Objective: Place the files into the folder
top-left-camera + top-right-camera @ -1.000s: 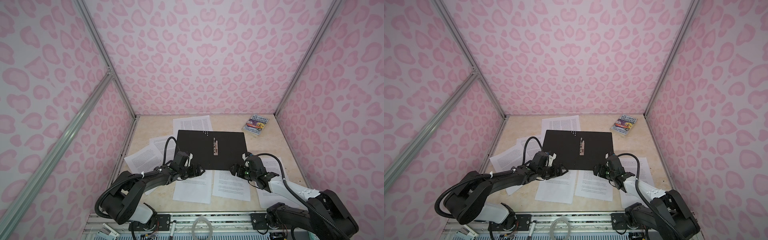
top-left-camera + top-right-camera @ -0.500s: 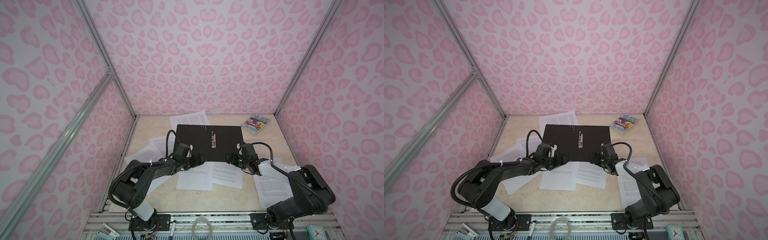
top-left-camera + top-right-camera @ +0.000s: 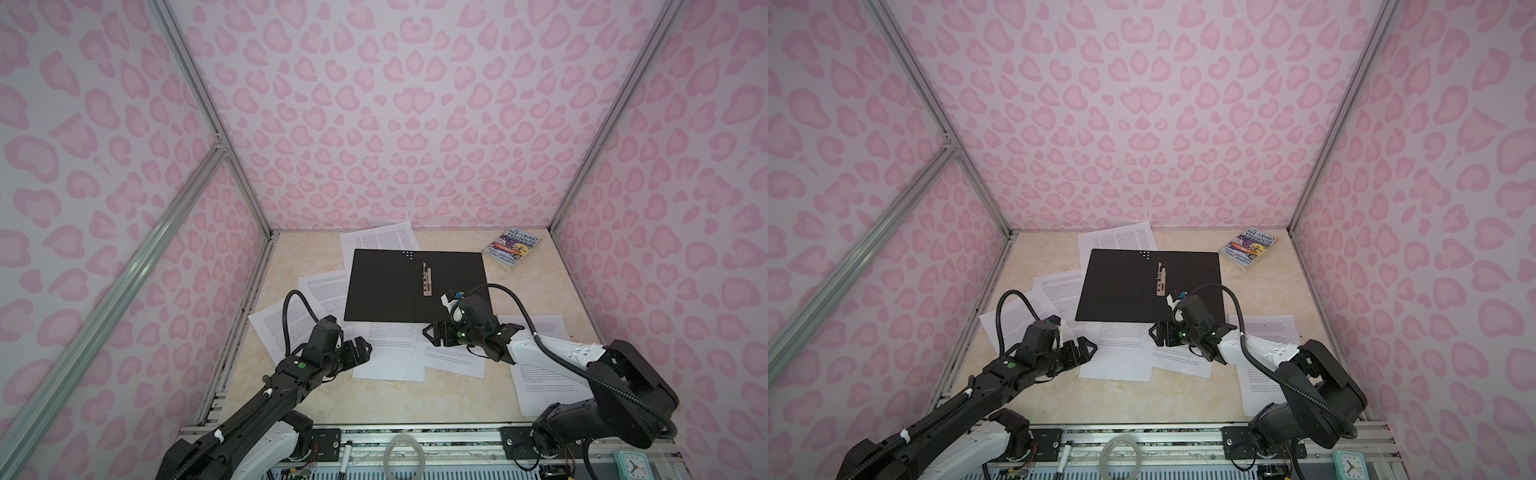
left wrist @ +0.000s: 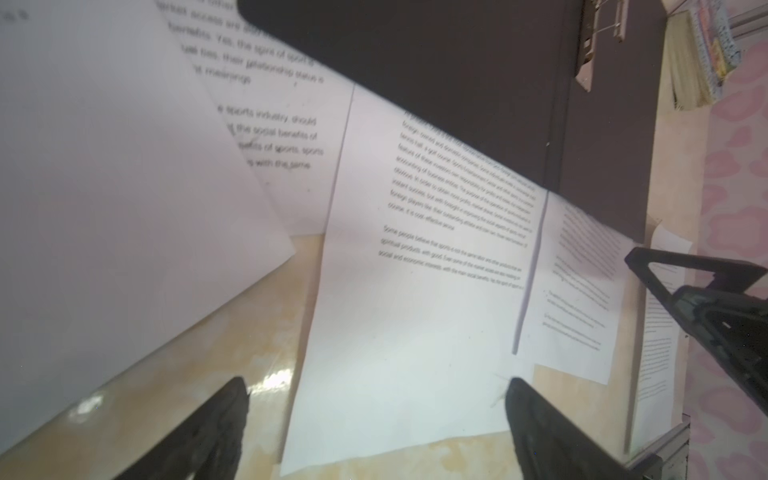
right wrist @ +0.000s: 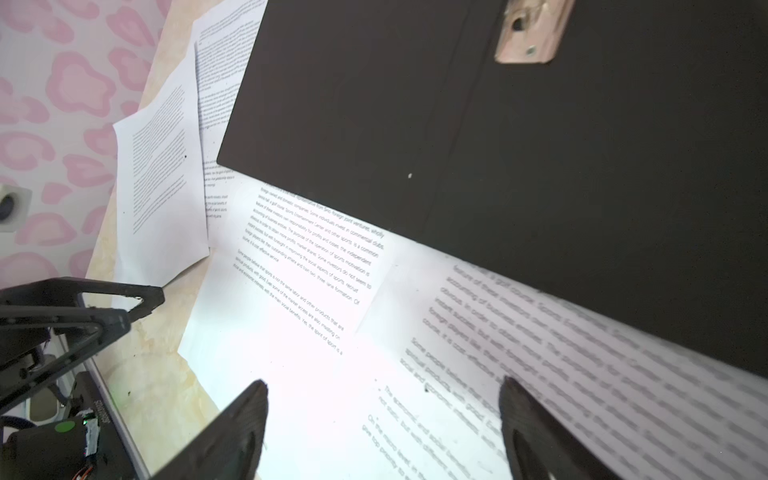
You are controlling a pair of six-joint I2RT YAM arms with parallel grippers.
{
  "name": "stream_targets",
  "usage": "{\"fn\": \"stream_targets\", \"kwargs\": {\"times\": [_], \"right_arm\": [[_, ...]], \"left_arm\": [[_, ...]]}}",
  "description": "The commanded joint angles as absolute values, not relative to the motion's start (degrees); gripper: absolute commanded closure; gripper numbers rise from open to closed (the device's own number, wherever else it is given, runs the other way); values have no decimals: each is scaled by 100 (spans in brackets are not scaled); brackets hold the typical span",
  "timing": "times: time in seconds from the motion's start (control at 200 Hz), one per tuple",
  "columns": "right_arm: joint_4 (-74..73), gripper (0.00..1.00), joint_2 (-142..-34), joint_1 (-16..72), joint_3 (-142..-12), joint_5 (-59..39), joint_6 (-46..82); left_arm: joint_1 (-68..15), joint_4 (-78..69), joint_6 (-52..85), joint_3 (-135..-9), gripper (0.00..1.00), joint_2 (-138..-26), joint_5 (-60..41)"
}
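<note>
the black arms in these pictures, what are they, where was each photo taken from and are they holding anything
They are two robot arms at the near edge of a table, each ending in a two-fingered gripper. Two pictures look down from overhead; two come from cameras on the arms' wrists, looking past the fingers. An open black folder lies mid-table over scattered printed sheets, with a small colourful book in the far right corner. The left gripper and the right gripper both hang open above the sheets, holding nothing.

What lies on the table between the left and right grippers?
A printed paper sheet, its far end under the open black folder, lies between the left gripper and right gripper; both top views show it.
</note>
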State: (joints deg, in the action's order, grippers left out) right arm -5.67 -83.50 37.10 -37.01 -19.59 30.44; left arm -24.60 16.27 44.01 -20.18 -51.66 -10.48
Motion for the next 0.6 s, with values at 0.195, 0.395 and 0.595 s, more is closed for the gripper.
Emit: {"fn": "stream_targets", "kwargs": {"times": [0.195,0.395,0.595], "right_arm": [[-790,14,-9014,4095,-3970,-2335,2855],[-826,16,-9365,4104,-4064,-2435,2960],[-853,17,-9629,4131,-4146,-2557,3046]], "left_arm": [[-2378,1520,4512,-1723,2,-5438,-1723],[-2312,935,4843,-1500,2,-5686,-2500],[-2227,186,5373,-1245,2,-5520,-2963]]}}
